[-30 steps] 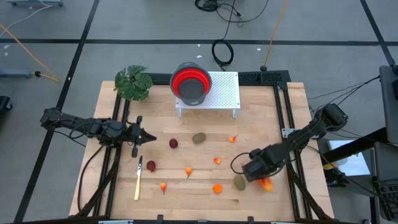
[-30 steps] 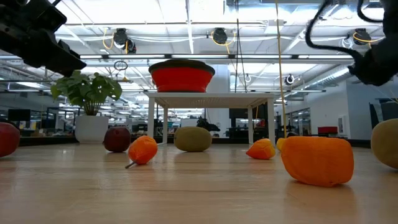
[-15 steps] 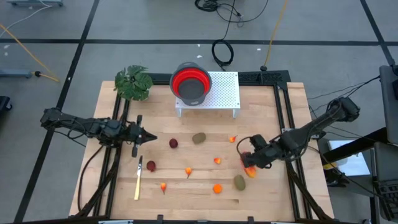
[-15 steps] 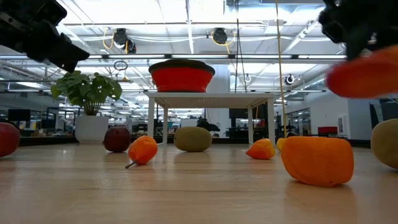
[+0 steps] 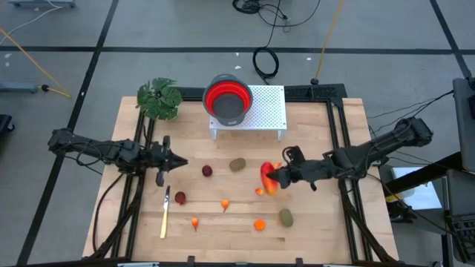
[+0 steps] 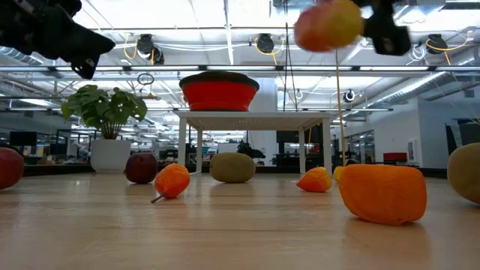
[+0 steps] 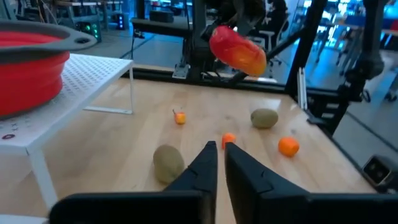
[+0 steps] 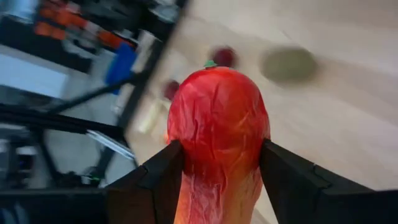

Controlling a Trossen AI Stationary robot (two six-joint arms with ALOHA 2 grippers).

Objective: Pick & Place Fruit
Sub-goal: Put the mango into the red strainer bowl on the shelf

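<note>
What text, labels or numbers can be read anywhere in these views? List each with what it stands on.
None can be read.
The white perforated stand, the red bowl and the elongated red-orange fruit in the right end effector show no lettering.
The small dark mark on the stand's near edge in the left wrist view is too blurred to read.
The room's screens and signs in the low view are too small.

Right arm is extended across the table toward its middle; the right gripper (image 5: 272, 177) is raised above the surface, its fingers clamped on the elongated red-orange fruit (image 8: 217, 130). Left gripper (image 5: 178, 161) is held closed, above the table's left side.
</note>
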